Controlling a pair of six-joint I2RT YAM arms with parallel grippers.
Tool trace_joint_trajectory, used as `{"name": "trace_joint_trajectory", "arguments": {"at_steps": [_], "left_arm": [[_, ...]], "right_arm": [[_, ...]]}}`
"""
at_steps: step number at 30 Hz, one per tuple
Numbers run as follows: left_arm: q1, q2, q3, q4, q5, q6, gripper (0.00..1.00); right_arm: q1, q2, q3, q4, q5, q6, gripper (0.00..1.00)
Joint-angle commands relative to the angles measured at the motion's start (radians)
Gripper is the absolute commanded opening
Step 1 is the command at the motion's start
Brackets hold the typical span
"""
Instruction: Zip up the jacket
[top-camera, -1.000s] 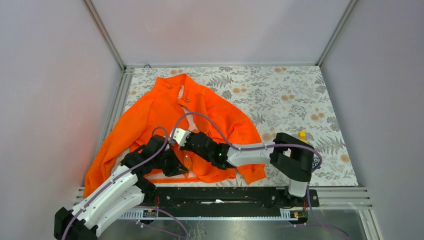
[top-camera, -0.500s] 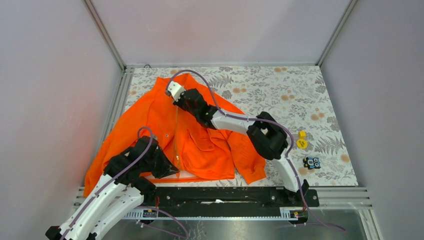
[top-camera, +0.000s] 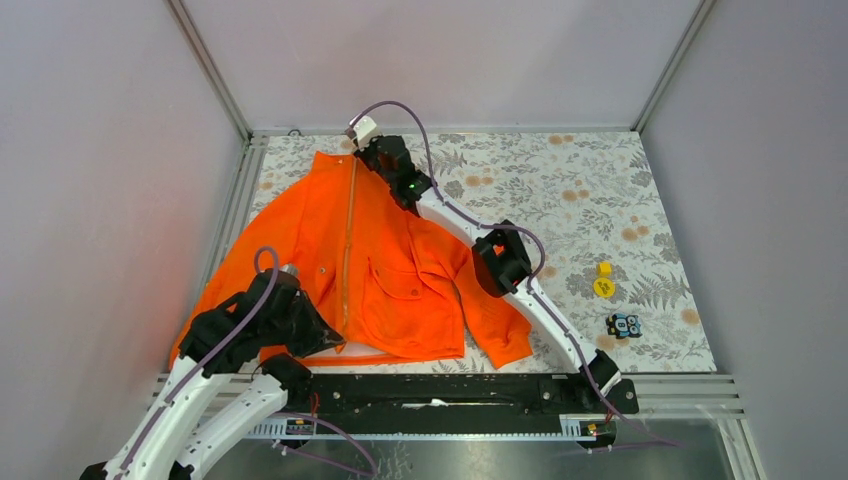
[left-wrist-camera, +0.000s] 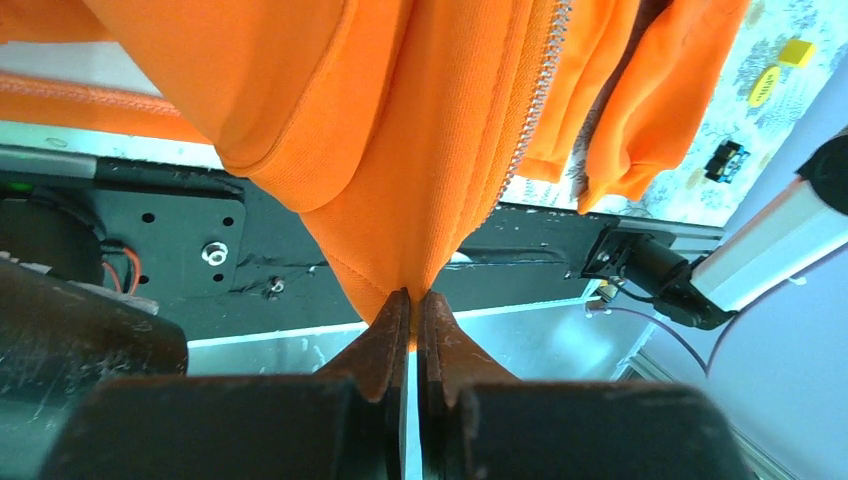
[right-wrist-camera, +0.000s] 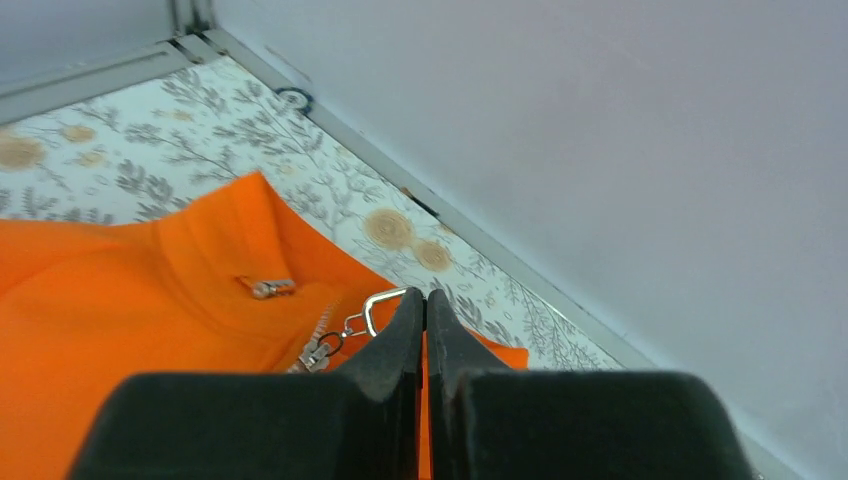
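Since the right gripper (right-wrist-camera: 425, 300), shut on the pull (right-wrist-camera: 378, 306), has run up from mid-frame to the collar (right-wrist-camera: 205, 245), the jacket (top-camera: 400, 270), left on the table (top-camera: 600, 200), looks zipped; the left gripper (left-wrist-camera: 412, 300) clamps its hem (left-wrist-camera: 400, 265).

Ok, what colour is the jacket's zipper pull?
Silver metal. The zipper pull at the collar of the orange jacket shows best in the right wrist view.

Floral tablecloth (top-camera: 560, 190), yellow cube (top-camera: 604, 268), yellow disc (top-camera: 603, 288) — small black-blue gadget (top-camera: 623, 324) nearby, grey walls (top-camera: 430, 60)
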Motion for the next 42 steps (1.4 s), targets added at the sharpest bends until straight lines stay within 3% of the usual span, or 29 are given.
{"name": "trace_joint_trajectory", "arguments": {"at_steps": [1,3,9,15,21,24,25,26,27,28,30,31,34,36,37,42], "left_arm": [[-0.006,0.016,0.012,-0.149,0.050,0.021,0.00],[-0.006,0.021,-0.018,-0.151,0.090,0.026,0.00],[-0.008,0.066,-0.123,-0.154,0.206,0.087,0.00],[-0.013,0.180,-0.200,-0.149,0.137,0.153,0.00],[0.002,0.221,-0.109,-0.115,0.099,0.102,0.00],[0.002,0.247,-0.047,0.012,0.092,0.057,0.00],[0.002,0.269,-0.039,0.052,0.069,0.041,0.00],[0.002,0.290,-0.039,0.098,0.051,0.031,0.00],[0.002,0.311,-0.047,0.138,0.030,0.022,0.00],[0.002,0.330,-0.054,0.163,0.001,0.008,0.00],[0.002,0.342,-0.073,0.199,-0.040,-0.032,0.11],[0.002,0.326,-0.091,0.240,-0.050,-0.050,0.21],[0.003,0.235,-0.140,0.277,-0.092,-0.113,0.74],[0.006,0.166,-0.145,0.288,-0.104,-0.122,0.94],[0.005,0.140,-0.138,0.288,-0.112,-0.119,0.98],[0.007,0.072,-0.047,0.289,-0.168,-0.015,0.99]], "right_arm": [[-0.091,-0.030,0.030,0.205,0.008,0.095,0.00],[-0.096,0.031,0.110,0.239,0.005,0.101,0.00],[-0.127,0.007,0.078,0.333,0.017,0.189,0.00],[-0.158,-0.018,0.090,0.409,0.005,0.252,0.00],[-0.171,-0.045,0.092,0.435,-0.016,0.270,0.00],[-0.171,-0.071,0.033,0.412,-0.037,0.275,0.02],[-0.169,-0.078,0.012,0.403,-0.059,0.287,0.10],[-0.168,-0.075,0.012,0.361,-0.081,0.308,0.26],[-0.166,-0.069,0.026,0.296,-0.097,0.316,0.71],[-0.160,-0.077,0.037,0.209,-0.113,0.315,0.96],[-0.144,-0.150,-0.055,0.073,-0.121,0.297,1.00],[-0.131,-0.219,-0.142,0.031,-0.112,0.292,1.00],[-0.101,-0.474,-0.472,-0.044,-0.028,0.322,1.00],[-0.095,-0.647,-0.660,-0.116,0.029,0.410,1.00],[-0.096,-0.730,-0.755,-0.154,0.048,0.464,1.00],[-0.096,-1.170,-1.181,-0.242,-0.056,0.641,1.00]]}}
